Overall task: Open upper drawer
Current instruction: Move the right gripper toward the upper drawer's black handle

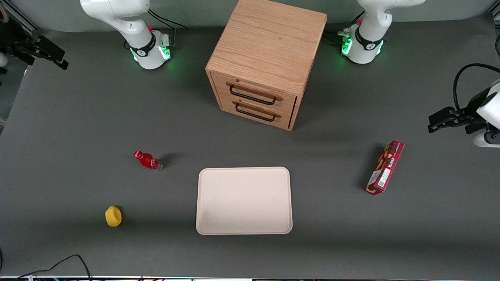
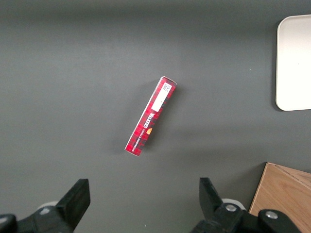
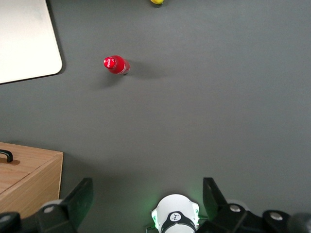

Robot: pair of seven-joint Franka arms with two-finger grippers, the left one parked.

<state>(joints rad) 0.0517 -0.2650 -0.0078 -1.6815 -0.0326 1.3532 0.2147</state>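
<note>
Grey worktop (image 1: 78,117), oak cabinet (image 1: 269,43) farthest from the front camera, between the arm bases. Upper drawer (image 1: 256,93) shut, black handle above the lower drawer (image 1: 254,111). Tool (image 3: 148,201) high over the working arm's end of the worktop, fingers (image 3: 80,199) spread wide, holding nothing. Red bottle (image 1: 148,160) upright beside the tray (image 1: 244,228).

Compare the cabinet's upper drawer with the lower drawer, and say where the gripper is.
The upper drawer sits directly under the cabinet top; the lower drawer sits beneath it, next to the table. In the front view the upper drawer's black handle lies above the lower handle. Both are shut, light wood, with matching handles. The gripper is open, far off toward the working arm's end, touching neither.
</note>
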